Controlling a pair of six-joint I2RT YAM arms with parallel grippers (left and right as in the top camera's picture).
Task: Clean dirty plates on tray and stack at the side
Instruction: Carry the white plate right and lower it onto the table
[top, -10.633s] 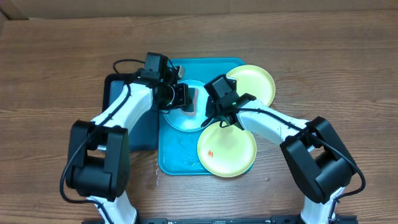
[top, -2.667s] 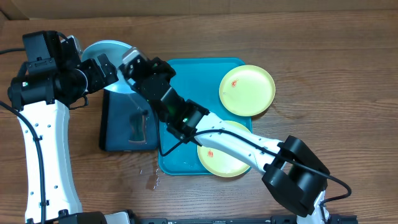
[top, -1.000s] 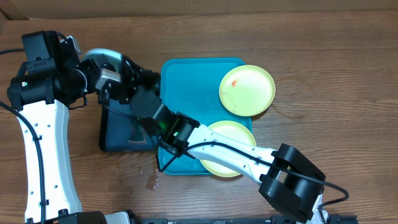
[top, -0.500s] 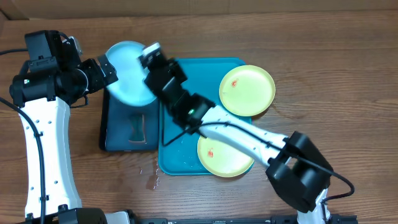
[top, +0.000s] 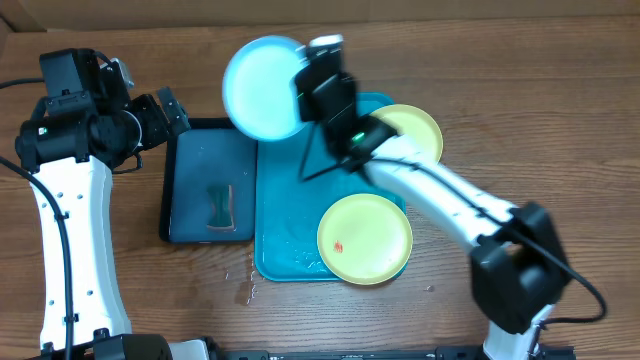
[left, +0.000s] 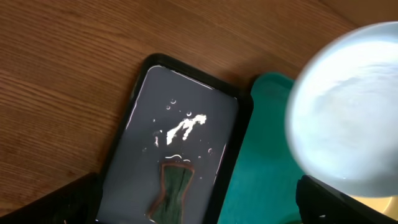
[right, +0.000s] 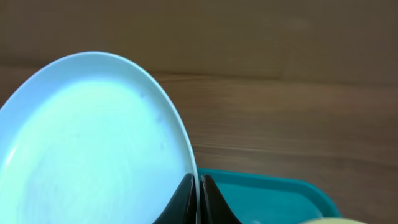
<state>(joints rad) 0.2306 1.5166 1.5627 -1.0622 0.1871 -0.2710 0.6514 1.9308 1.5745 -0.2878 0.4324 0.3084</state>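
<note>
We pinch the clean-looking blue plate (top: 260, 88) by its rim in our right jaws, up over the tray's (top: 290, 200) far left corner, our left jaws hang wide open and empty, and the near yellow-green plate (top: 364, 238) and the far yellow-green plate (top: 418, 138) are left to clean

A turquoise tray (top: 280, 215) is pictured on a wooden table (top: 560, 120), a dark navy tray (top: 190, 170) set touching its left side.

1. R gripper (top: 303, 88) pinches blue plate (top: 258, 88) by its rim, above the tray's (top: 285, 215) top-left corner.
2. L gripper (top: 172, 110) is wide open, near the dark tray (top: 192, 160).
3. One yellow plate (top: 365, 238) sits on the tray's bottom right; other yellow plate (top: 422, 132) at top right.
</note>
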